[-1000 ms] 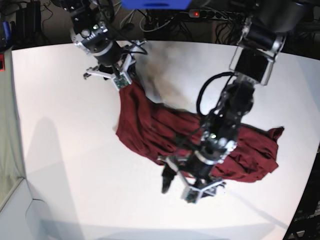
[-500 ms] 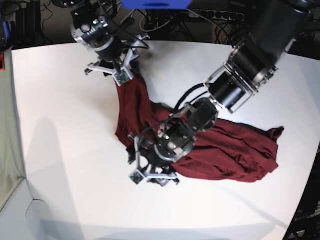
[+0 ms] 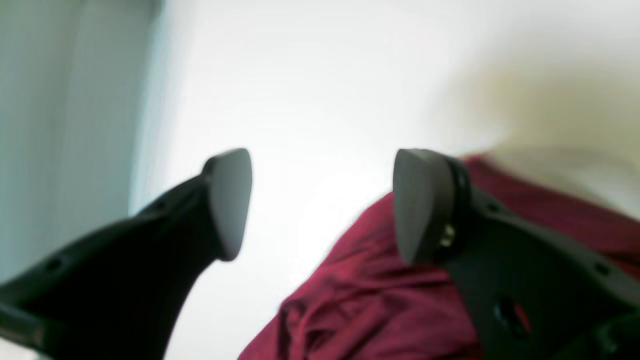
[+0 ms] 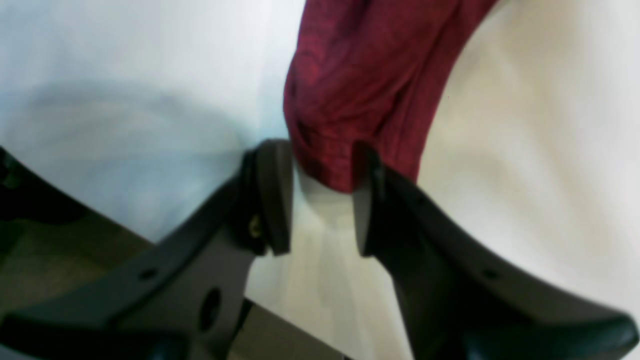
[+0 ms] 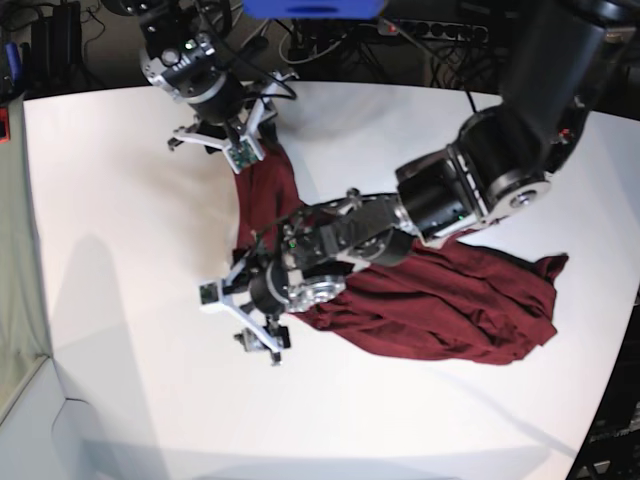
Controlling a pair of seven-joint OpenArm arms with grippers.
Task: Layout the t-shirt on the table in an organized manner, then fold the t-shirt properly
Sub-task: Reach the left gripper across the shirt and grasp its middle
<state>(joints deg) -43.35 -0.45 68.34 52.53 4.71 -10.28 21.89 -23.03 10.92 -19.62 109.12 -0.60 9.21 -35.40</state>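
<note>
The maroon t-shirt (image 5: 420, 290) lies crumpled on the white table (image 5: 120, 300), stretching from the far side near the right gripper (image 4: 320, 200) down toward the near right. In the right wrist view, that gripper's jaws stand partly apart with a bunched tip of the cloth hanging between them, brushing the inner face of one finger; whether it is truly pinched cannot be told. The left gripper (image 3: 320, 205) hovers at the shirt's left edge with its jaws spread wide and nothing between them, one finger (image 3: 425, 205) over the cloth.
</note>
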